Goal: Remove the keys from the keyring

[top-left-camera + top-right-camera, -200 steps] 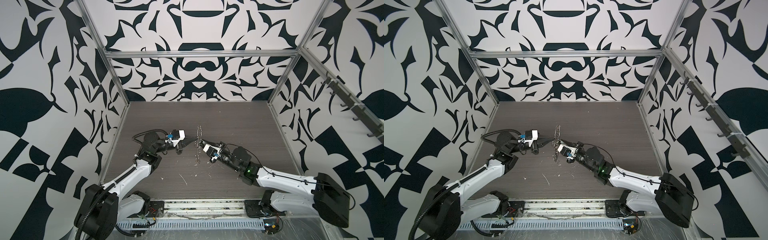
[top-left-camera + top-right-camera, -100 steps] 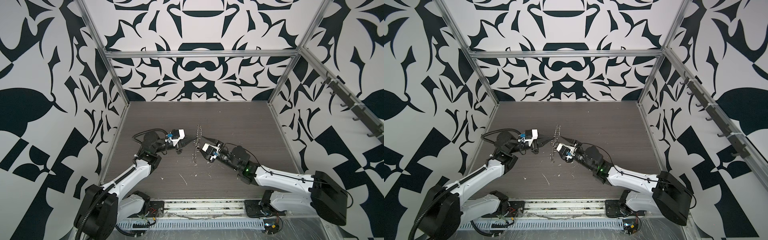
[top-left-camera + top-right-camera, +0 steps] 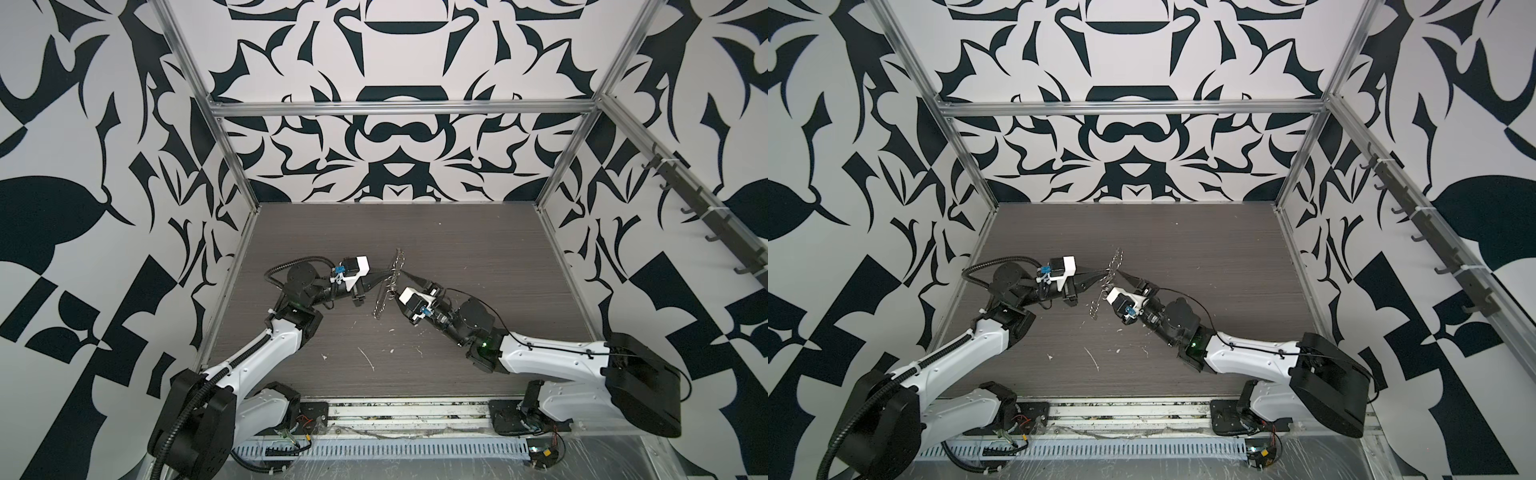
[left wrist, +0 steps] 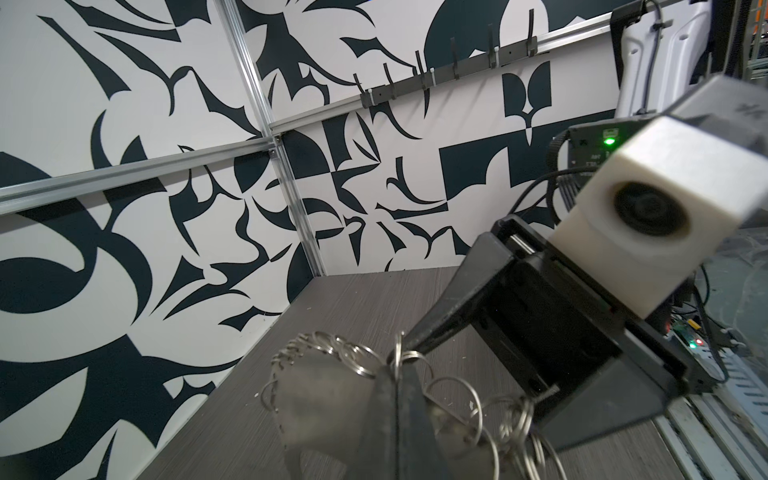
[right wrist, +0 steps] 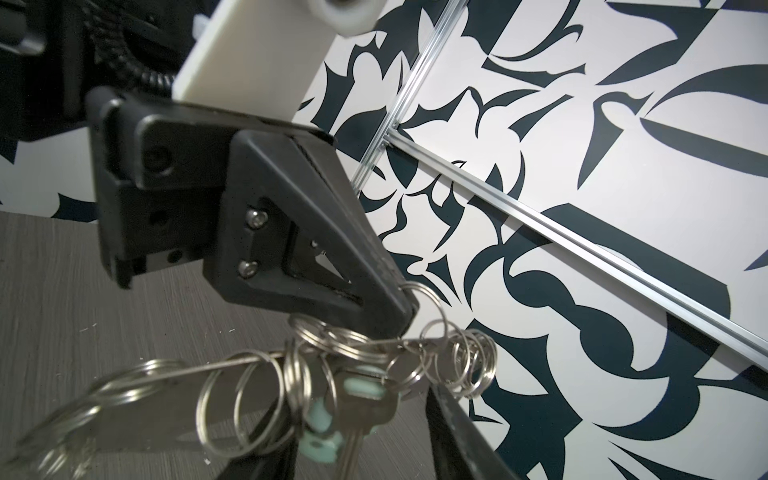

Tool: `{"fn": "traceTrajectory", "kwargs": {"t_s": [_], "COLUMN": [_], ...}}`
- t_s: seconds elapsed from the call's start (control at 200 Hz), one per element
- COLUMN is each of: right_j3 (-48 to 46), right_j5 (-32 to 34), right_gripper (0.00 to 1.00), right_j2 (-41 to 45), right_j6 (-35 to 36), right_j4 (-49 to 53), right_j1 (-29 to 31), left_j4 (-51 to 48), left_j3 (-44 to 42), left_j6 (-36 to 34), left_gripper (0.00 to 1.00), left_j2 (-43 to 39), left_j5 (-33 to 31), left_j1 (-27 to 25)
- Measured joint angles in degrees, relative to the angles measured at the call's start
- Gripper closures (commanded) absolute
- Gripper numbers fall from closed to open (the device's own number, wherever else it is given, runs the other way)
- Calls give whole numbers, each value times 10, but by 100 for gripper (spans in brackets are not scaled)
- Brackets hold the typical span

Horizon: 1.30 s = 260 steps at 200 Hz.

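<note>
Black-and-white patterned walls enclosed a dark wood-grain worktop. The left gripper had its jaws pressed together, pinching the large thin grey metal hoop keyring, which stood upright. The right gripper, its jaws spread, was nearer the small pale mint-capped metal key, which hung below the hoop between them.

We found no readable text, label, brand or number in any view. A small black board with a green light, seen in the left wrist view, carried faint pale print, too blurred for us to read. The walls showed only abstract black-and-white shapes, no letters.
</note>
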<state>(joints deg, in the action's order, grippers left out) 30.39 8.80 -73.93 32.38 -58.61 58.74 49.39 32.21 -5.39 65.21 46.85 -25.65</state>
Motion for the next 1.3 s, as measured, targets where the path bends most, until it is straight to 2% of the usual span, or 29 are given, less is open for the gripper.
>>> {"fn": "traceTrajectory", "kwargs": {"t_s": [0.17,0.3,0.495,0.74,0.895,1.3], "right_j3": [0,26,52,52,43,28], "right_j5": [68,140,185,182,155,80], "right_gripper": [43,42,43,45,50,53], "right_j2": [-27,-29,-24,-36,-41,-41], "right_j6": [-9,-35,-52,-52,-55,-92], "right_j4": [-42,-6,8,0,-13,-18], "right_j1": [7,9,10,10,10,10], "left_j4": [0,-6,-14,-18,-21,-28], "left_j3": [0,0,0,0,0,0], "left_j6": [-2,-3,-3,-2,0,0], "left_gripper": [100,100,100,100,100,100], "left_j2": [0,0,-7,-8,-11,-26], "left_j5": [-24,-36,-53,-65,-68,-71], "left_j1": [0,0,0,0,0,0]}}
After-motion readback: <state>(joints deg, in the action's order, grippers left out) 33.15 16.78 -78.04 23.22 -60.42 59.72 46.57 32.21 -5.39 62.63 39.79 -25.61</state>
